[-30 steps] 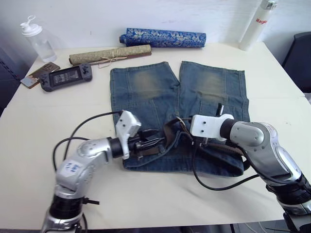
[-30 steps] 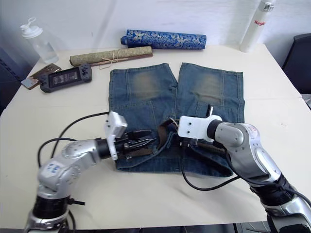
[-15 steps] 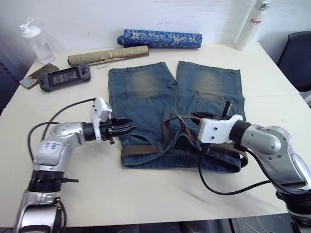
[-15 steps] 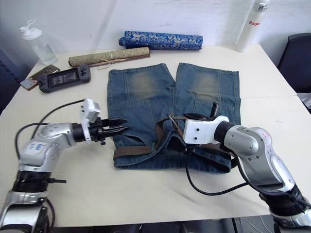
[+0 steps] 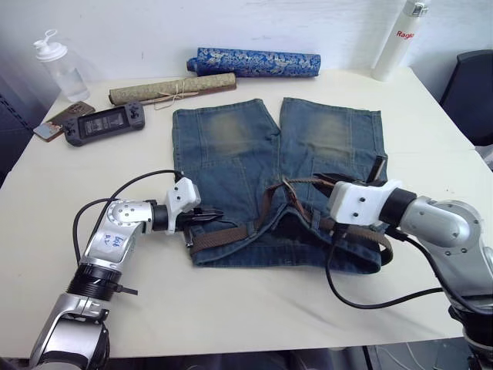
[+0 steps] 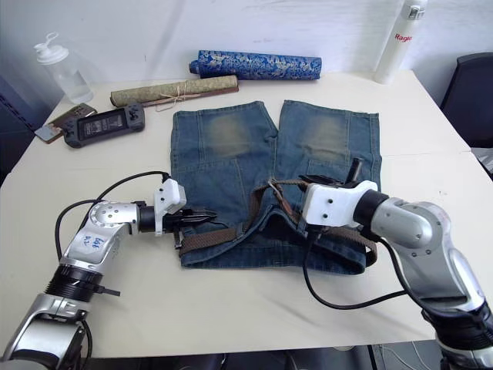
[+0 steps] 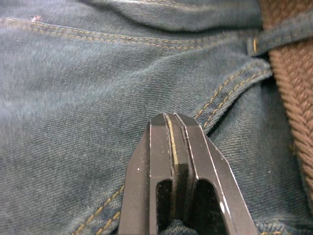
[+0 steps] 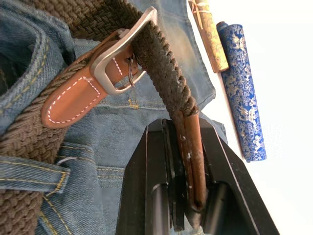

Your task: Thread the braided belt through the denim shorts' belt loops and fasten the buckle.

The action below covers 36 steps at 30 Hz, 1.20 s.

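Note:
The denim shorts point(image 5: 231, 146) lie flat mid-table with the waistband toward me. The braided belt point(image 5: 225, 235) runs along that waistband under a belt loop point(image 7: 279, 36). Its strap passes through the silver buckle point(image 8: 122, 54) beside a tan leather end point(image 8: 73, 100). My right gripper point(image 5: 321, 182) is shut on the belt's brown tip point(image 8: 190, 147), just above the shorts' middle. At the waistband's left end, my left gripper point(image 5: 218, 218) hovers close over the denim. Its fingers point(image 7: 173, 161) are shut with nothing between them.
Along the back edge lie a blue patterned roll point(image 5: 254, 62) and a tan roll point(image 5: 173, 86). A handheld console point(image 5: 104, 122) and a plastic bottle point(image 5: 58, 65) sit at the back left. A white bottle point(image 5: 397, 38) stands at the back right, with a black chair point(image 5: 471, 92) beyond.
My left gripper swung out to the left edge of the shorts, then came down to the waistband's left end. The right gripper drew the belt tip rightward, away from the buckle.

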Motion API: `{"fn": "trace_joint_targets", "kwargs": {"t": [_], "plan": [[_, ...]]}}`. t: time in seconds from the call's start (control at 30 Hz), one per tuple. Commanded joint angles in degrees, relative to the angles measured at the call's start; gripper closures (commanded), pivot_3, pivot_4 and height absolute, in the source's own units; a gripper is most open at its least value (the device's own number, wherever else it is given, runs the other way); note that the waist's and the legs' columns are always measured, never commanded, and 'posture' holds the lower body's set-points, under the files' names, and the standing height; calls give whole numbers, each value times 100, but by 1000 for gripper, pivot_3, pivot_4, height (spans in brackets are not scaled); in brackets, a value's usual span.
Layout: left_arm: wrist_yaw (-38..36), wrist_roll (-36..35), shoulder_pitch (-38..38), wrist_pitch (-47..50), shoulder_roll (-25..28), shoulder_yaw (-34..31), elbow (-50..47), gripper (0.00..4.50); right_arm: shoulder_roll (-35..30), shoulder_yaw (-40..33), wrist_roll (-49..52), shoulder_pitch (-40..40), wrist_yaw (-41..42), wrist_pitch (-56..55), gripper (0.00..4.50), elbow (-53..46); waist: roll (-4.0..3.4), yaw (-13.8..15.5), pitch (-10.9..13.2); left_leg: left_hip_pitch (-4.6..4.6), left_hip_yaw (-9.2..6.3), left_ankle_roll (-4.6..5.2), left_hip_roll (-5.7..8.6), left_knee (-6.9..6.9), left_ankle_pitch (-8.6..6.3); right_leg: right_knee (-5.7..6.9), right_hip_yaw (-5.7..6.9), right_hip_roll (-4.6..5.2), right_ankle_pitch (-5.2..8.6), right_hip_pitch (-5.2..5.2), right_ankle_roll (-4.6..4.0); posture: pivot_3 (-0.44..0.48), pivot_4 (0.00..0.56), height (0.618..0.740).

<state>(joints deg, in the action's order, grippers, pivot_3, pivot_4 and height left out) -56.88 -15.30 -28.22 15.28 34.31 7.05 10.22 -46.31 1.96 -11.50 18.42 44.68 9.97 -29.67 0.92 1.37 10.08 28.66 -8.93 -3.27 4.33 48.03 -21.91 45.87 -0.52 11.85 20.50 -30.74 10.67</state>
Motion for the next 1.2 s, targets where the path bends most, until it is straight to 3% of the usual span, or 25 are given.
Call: {"fn": "trace_joint_targets", "kwargs": {"t": [0.03, 0.3, 0.53, 0.73, 0.9, 1.07, 1.2], "plan": [[-55, 1082, 225, -1123, 198, 651, 809, 4432, -677, -1966, 1040, 116, 517, -25, 4500, 246, -1, 3, 0, -1, 0, 0, 0, 0, 0, 1, 0, 0, 0, 1, 0, 0, 150, 637], [-46, 1215, 220, -1510, 125, 712, 1045, 4432, -1127, -2753, 1604, 542, 659, 220, 4500, 944, -22, 6, -15, -32, 3, 6, 1, 0, 2, 2, 1, 2, -1, 35, 0, 0, 150, 637], [64, 1249, 175, -1777, 17, 644, 1198, 4432, -1053, -2609, 2234, 769, 674, 570, 4500, 739, -52, 14, -32, -34, 4, 9, 1, 0, 3, 4, -1, 5, -1, 34, 0, 0, 150, 637], [298, 642, 70, -1512, -170, 43, 840, 4432, -974, -1536, 2206, 318, 777, 709, 4500, -57, -53, 7, -33, -36, 3, 11, 3, -1, 4, 4, -2, 7, -3, 34, 3, 0, 150, 637], [450, -101, 74, -532, -136, -603, -201, 4432, -798, -607, 1773, 374, 554, 707, 4500, -248, -42, -26, -19, -27, -4, 10, 0, -2, 5, 3, -1, 1, -3, 24, 3, 0, 150, 637], [555, -1046, 73, 733, -101, -1168, -1238, 4432, -713, -180, 1474, 594, 477, 621, 4500, -75, -40, -14, -18, -6, -12, 4, 4, -2, 8, -9, 1, 2, -4, 13, 6, 0, 150, 637], [520, -1569, -244, 1453, -169, -1103, -1892, 3125, -626, 157, 1238, 840, 513, 417, 4500, 126, -39, -15, -18, -5, -12, 4, 3, -2, 7, -10, 2, 2, -4, 14, 6, 0, 150, 637]]}}
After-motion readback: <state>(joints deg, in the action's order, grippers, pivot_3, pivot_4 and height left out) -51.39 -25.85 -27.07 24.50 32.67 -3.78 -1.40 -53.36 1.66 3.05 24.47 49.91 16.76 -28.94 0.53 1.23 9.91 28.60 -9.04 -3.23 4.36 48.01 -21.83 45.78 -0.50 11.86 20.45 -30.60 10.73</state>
